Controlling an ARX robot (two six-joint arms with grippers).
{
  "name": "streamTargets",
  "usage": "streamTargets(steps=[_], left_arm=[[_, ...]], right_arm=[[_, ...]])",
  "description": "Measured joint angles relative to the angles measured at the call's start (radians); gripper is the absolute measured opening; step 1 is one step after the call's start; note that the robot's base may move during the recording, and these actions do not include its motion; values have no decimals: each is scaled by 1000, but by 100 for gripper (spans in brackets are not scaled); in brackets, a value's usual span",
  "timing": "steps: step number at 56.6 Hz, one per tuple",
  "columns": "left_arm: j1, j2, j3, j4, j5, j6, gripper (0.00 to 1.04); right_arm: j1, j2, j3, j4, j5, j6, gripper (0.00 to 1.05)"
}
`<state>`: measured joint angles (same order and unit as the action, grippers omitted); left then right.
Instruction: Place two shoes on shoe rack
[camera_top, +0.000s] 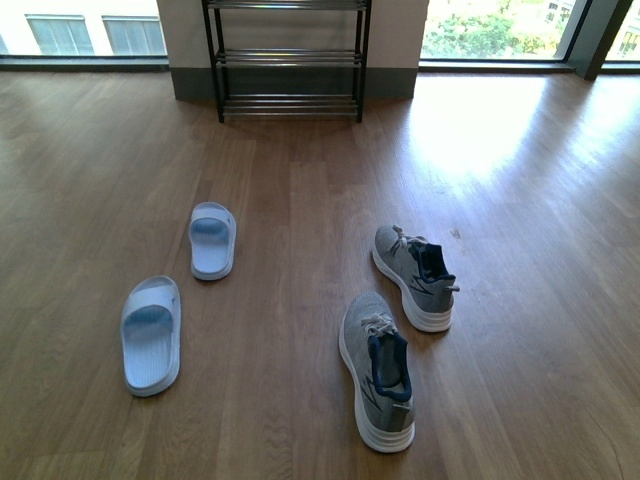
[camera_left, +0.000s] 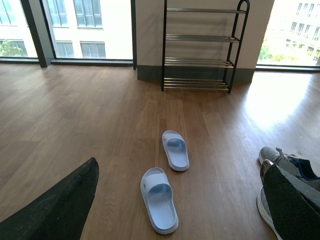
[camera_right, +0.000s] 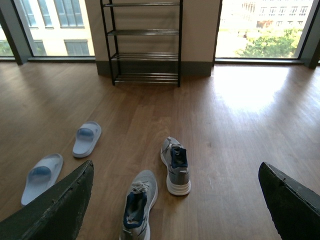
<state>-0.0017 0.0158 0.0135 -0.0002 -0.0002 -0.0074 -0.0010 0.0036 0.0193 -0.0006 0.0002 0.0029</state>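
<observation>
Two grey knit sneakers lie on the wood floor at the right, one nearer (camera_top: 378, 372) and one farther (camera_top: 414, 277). Two pale blue slide sandals lie at the left, one nearer (camera_top: 152, 333) and one farther (camera_top: 212, 239). The shoe rack (camera_top: 289, 57) stands against the far wall with bare chrome bars. No arm shows in the front view. My left gripper (camera_left: 179, 166) is open, high above the slides (camera_left: 159, 200). My right gripper (camera_right: 176, 166) is open, high above the sneakers (camera_right: 137, 202). Nothing is between either pair of fingers.
Wide bare wood floor stretches between the shoes and the rack (camera_right: 146, 42). Large windows (camera_top: 500, 30) flank the wall section behind the rack. A bright sun patch (camera_top: 490, 130) lies on the floor at the right.
</observation>
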Motion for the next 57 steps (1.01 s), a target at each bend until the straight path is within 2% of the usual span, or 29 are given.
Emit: streamTargets(steps=[57], left_arm=[[0,0,0,0,0,0,95]], right_arm=[[0,0,0,0,0,0,96]])
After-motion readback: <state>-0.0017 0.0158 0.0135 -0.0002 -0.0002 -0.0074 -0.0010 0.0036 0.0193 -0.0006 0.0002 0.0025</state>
